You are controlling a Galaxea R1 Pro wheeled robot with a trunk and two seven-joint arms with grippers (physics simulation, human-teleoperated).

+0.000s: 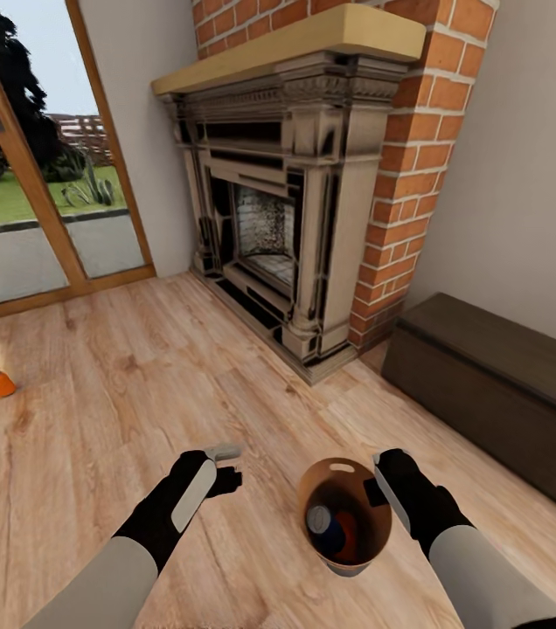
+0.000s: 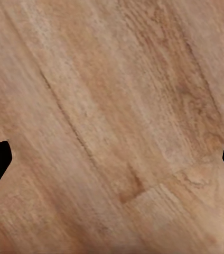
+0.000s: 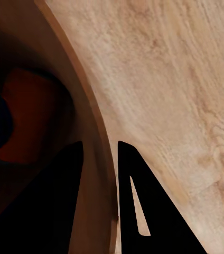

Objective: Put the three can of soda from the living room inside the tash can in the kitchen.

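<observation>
The right end effector [image 1: 381, 489] pinches the tash can [image 1: 335, 559] rim for carrying; the left end effector [image 1: 225, 467], spread, hangs beside it; one orange can [image 1: 0, 383] lies well left.

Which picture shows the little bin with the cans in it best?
The head view: the whole trash can shows there, with cans inside and the right gripper on its rim. The right wrist view gives just a close part of its rim and inside, with cans in it. The left wrist view shows floor.

Light wood plank floor [image 1: 138, 367]. On it: orange can [image 1: 0, 383] lying well off to left gripper's [image 1: 225, 467] left; bin [image 1: 344, 515] touching right gripper [image 1: 374, 489], w/ cans inside.
</observation>
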